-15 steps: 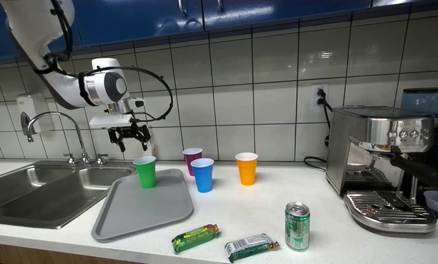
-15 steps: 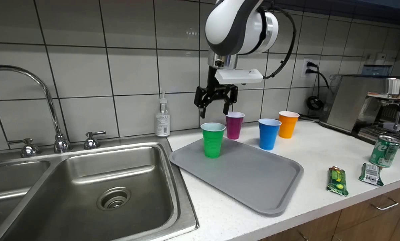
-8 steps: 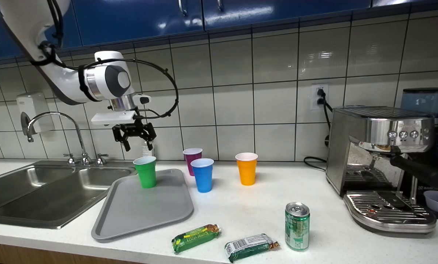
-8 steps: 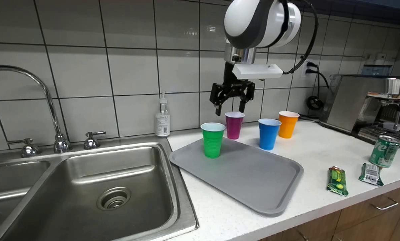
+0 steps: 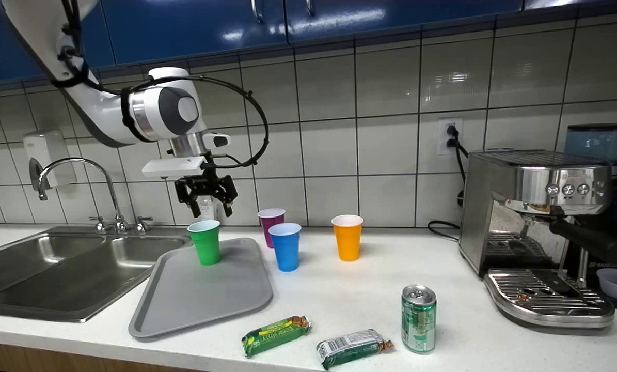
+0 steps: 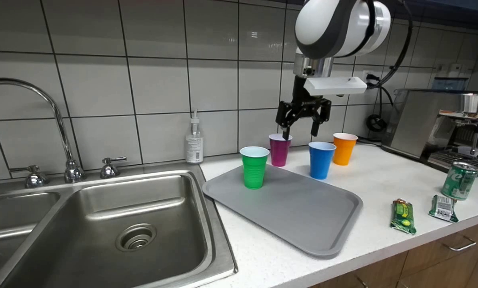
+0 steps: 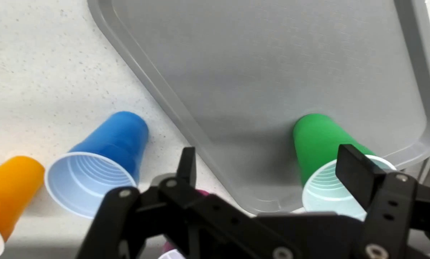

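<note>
Two jaws spread wide (empty), hanging free near green cup [image 5: 206, 245]

The tool [image 5: 212, 212], jaws apart, hangs higher than the green cup [image 5: 206, 248].

Counter [image 5: 339, 299] is white, speckled. Gray tray [image 5: 200, 297] lies flat on it; positions relative to tray, sides as in an exterior view. Blue cup [image 5: 286, 249] upright, just right. Purple cup [image 5: 267, 224] upright, near the far right corner. Orange cup [image 5: 348, 239] upright, further right. Yellow-green bar [image 5: 275, 336] flat, front right; barcoded bar [image 5: 353, 349] flat, further out same way. Green can [image 5: 419, 321] upright, right past both bars. Espresso machine [image 5: 535, 187] well right. Sink [image 5: 96, 279] let into the counter, left; tray's corner seems to overlap its rim, can't confirm contact.
</note>
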{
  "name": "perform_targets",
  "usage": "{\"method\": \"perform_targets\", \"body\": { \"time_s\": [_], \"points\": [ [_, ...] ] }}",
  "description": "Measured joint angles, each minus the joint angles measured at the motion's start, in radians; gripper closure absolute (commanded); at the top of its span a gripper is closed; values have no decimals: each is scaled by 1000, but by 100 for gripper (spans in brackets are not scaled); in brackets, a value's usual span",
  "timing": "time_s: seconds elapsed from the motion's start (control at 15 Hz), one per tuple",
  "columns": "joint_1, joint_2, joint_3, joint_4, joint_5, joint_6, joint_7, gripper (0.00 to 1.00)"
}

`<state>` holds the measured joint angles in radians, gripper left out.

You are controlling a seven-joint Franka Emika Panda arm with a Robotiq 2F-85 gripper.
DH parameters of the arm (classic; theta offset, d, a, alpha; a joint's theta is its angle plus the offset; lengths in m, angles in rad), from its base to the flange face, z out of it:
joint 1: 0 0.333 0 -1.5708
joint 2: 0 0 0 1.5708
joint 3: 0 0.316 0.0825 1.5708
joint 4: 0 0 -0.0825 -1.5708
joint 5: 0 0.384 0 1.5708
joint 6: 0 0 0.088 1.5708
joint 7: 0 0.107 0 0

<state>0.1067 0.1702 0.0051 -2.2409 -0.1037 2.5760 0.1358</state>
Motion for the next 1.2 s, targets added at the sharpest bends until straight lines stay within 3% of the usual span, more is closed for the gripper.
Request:
{"method": "perform_targets", "body": {
  "time_s": [0.53, 1.2],
  "points": [
    [-42, -62, -79, -110, -75, 61, 75, 0],
    [-89, -121, -127, -243, -162, 103, 320, 0]
  ]
}}
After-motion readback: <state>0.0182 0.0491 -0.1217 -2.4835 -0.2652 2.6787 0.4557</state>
